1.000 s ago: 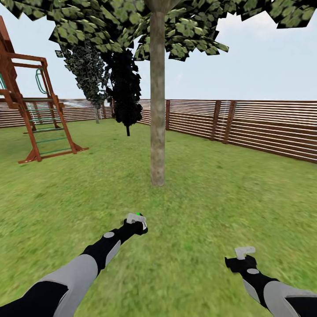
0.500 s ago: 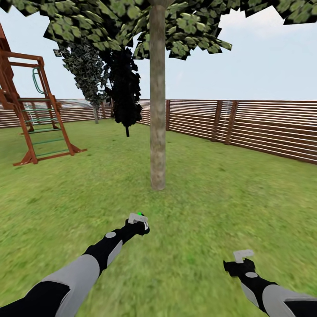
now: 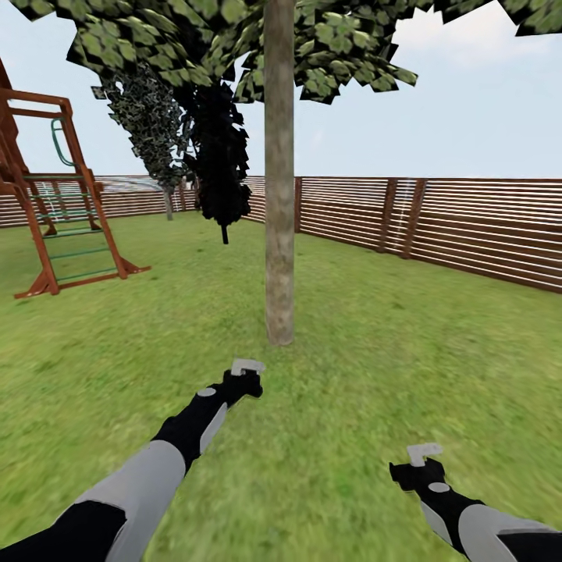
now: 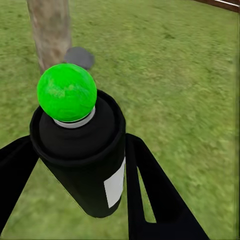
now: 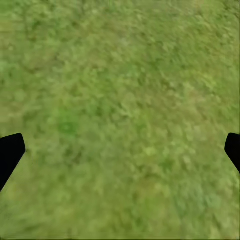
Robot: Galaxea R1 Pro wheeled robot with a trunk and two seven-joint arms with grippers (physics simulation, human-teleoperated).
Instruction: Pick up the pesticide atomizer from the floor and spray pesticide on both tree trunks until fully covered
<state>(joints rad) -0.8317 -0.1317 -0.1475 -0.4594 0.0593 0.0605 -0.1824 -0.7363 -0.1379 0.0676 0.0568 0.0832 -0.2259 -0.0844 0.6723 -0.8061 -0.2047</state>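
My left gripper (image 4: 80, 165) is clamped on the pesticide atomizer (image 4: 82, 160): 2 black fingers (image 4: 150, 195) press its sides, bottle sitting left of centre in the left wrist frame. Bottle is a smooth matte black cylinder with a white label patch on its lower right side, a thin grey collar and a round glossy cap that renders bright green here, not red. In the head view the left gripper (image 3: 246, 373) sits lower centre, just short of the tree trunk (image 3: 279, 179); the bottle itself is too small to make out there. Trunk is a straight grey-brown mottled column, bare, rising centre frame into blocky light-green leaves at the top. Right gripper (image 5: 120, 150) is spread wide, only 2 black fingertips at the left and right edges of its frame, nothing between them but blurred grass (image 5: 120, 90). Head view puts the right gripper (image 3: 422, 455) lower right over the lawn. Brown slatted fence (image 3: 468, 226) across the right, wooden playset (image 3: 55, 211) at left.
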